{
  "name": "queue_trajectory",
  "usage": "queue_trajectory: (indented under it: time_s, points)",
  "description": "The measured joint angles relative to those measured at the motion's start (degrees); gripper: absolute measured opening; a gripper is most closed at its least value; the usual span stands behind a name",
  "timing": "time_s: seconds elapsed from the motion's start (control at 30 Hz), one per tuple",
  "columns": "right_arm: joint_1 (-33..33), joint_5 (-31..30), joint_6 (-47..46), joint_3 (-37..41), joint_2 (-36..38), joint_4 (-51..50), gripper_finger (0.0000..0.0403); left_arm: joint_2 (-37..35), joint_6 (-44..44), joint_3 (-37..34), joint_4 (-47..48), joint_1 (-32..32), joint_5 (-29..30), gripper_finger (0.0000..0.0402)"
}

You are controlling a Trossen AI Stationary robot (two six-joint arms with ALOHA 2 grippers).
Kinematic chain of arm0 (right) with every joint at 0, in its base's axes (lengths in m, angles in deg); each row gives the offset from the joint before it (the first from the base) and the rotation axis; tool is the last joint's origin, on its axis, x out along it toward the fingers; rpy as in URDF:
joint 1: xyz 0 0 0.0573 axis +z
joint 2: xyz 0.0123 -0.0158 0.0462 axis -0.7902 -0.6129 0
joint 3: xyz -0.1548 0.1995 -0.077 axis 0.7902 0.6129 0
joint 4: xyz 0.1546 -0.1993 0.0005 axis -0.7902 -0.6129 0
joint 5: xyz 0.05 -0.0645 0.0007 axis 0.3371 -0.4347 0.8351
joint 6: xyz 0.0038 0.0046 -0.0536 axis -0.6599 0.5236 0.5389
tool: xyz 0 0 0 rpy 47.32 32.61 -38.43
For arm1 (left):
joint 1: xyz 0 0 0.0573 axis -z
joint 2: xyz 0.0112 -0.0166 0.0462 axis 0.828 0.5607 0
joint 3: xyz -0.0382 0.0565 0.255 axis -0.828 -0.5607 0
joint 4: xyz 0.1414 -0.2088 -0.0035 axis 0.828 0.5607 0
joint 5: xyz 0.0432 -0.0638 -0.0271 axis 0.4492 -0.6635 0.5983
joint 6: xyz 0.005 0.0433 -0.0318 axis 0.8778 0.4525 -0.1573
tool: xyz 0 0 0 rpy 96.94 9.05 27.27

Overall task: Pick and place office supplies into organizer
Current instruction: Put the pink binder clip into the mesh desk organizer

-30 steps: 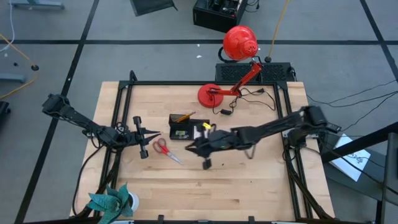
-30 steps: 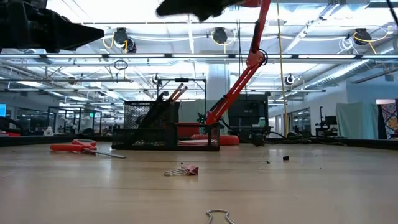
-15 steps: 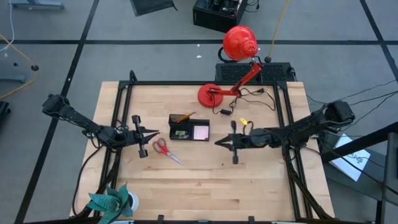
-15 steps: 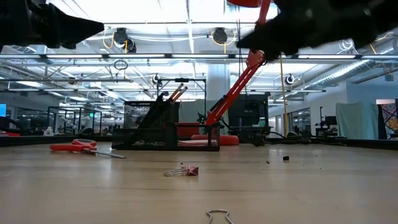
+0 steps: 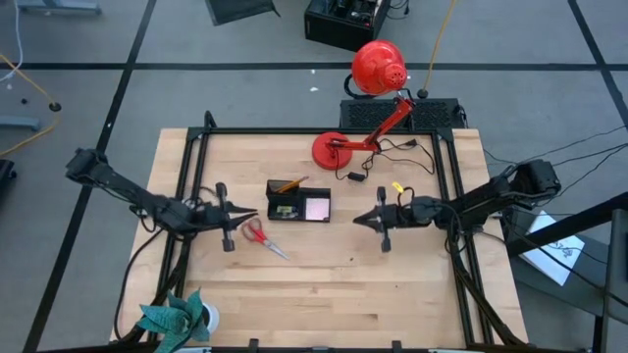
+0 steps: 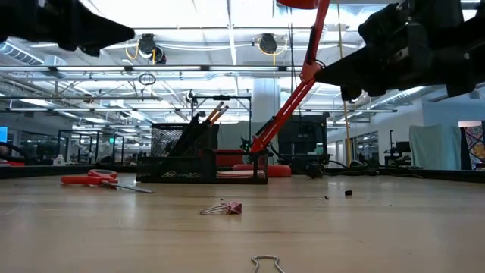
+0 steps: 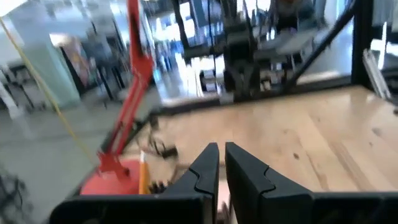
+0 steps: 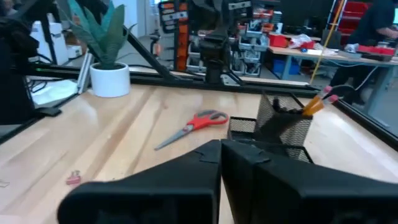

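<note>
Task's partway, by my read. Organizer (image 5: 298,202) sits mid-table w/ the orange pencil (image 5: 288,183) and dark pens already standing in its mesh cup, pink notepad (image 5: 317,208) in the compartment on the side nearer your right arm. Pens bunch together in the low view, so no clean count; I make out two or so.

Left to do: one pair of red-handled scissors (image 5: 258,233) flat on the table, just beside the organizer toward your left arm. One small pinkish clip (image 6: 224,208) lies well out front of the tray, plus one bare wire clip (image 6: 264,263) closer to the low cam.

Your left gripper (image 5: 241,213) hovers right by the scissors' handles, fingers nearly pressed together, nothing pinched. Right gripper (image 5: 359,220) hangs above the table past the notepad side, jaws fully together, empty.
</note>
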Motion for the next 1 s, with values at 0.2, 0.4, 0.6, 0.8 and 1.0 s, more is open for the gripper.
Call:
queue_trajectory:
  time_s: [0.2,0.4,0.6,0.8,1.0]
  points:
    - [-1.23,0.14,-0.01,0.0,0.0,0.0,0.0001,9.97,-6.01,10.6,14.09,-3.16,-9.38,0.0035]
    - [-1.51,0.2,0.02,0.0,-0.02,0.0,0.0001,23.95,-3.94,19.9,14.6,-5.64,-26.17,0.0035]
    - [-1.51,0.22,-0.65,0.0,-0.02,-0.14,0.0001,37.52,-2.38,31.95,21.98,-6.66,-35.65,0.0035]
    - [-1.51,0.15,-0.62,-0.02,-0.02,-1.61,0.0001,52.31,3.37,47.72,39.11,-7.33,-38.61,0.0035]
    - [-1.51,0.11,-2.34,-0.02,-0.02,-2.25,0.0001,65.49,16.84,62.0,49.33,-5.48,-47.22,0.0035]
